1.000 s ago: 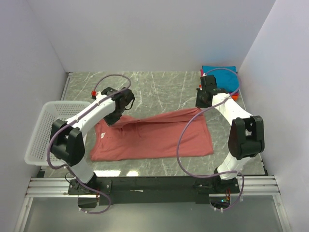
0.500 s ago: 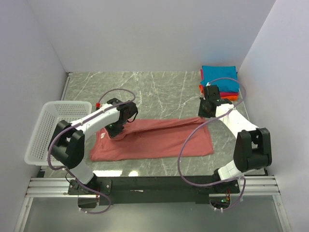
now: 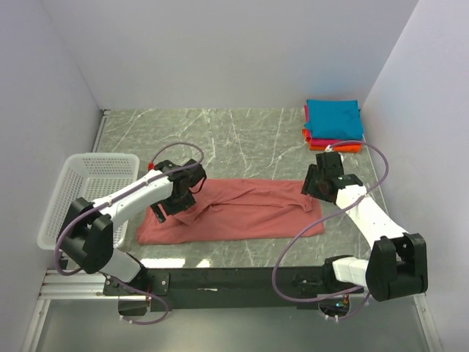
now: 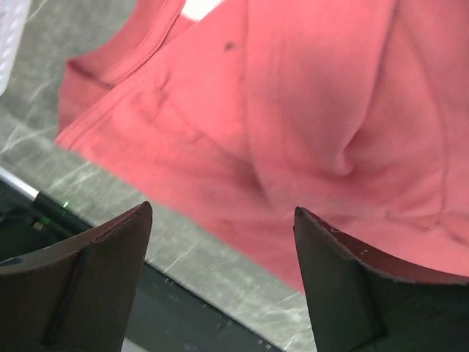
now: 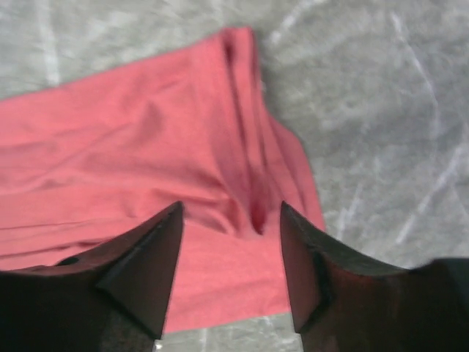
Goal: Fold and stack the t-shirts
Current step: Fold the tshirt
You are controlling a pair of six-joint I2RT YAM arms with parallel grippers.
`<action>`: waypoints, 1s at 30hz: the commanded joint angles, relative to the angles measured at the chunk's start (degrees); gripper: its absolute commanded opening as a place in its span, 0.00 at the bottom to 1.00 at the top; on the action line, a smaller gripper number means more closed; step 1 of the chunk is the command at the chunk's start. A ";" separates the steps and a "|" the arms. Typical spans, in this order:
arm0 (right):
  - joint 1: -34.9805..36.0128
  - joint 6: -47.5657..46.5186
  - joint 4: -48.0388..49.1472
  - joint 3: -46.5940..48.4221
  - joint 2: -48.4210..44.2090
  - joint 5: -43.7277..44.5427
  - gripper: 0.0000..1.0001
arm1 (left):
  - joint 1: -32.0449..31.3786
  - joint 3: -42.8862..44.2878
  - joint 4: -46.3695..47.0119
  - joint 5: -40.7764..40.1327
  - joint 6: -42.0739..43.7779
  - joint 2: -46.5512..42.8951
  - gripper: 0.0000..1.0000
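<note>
A salmon t-shirt (image 3: 234,213) lies folded lengthwise across the middle of the marble table, a long flat band. My left gripper (image 3: 170,207) hovers over its left end, open, with nothing between its fingers (image 4: 88,271); below them lie the shirt (image 4: 308,125) and its collar. My right gripper (image 3: 314,192) hangs over the right end, open too and empty; the shirt's (image 5: 146,147) creased fold runs under it. A stack of folded t-shirts (image 3: 333,123), teal on top with orange and pink under it, sits at the back right.
A white mesh basket (image 3: 69,192) stands at the left edge of the table. Bare marble (image 3: 242,139) stretches behind the shirt. A black rail (image 3: 234,280) runs along the near edge. White walls close in the left, back and right sides.
Both grippers carried the shirt's far edge toward the near side, laid it over the lower half and opened, letting go. Both arms have come nearer and lower.
</note>
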 commanded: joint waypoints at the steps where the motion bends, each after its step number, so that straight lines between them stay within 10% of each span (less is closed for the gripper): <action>1: 0.21 1.43 2.81 2.42 -1.81 -3.45 0.63 | 3.06 0.98 7.35 0.60 5.70 1.33 0.83; 7: 1.88 1.43 8.60 2.07 -1.46 -15.15 0.69 | 11.76 -1.57 20.35 6.05 11.95 3.01 0.72; 30: 5.22 1.25 8.18 4.71 4.43 -12.69 0.69 | 18.53 -6.41 26.62 6.32 12.84 10.13 0.51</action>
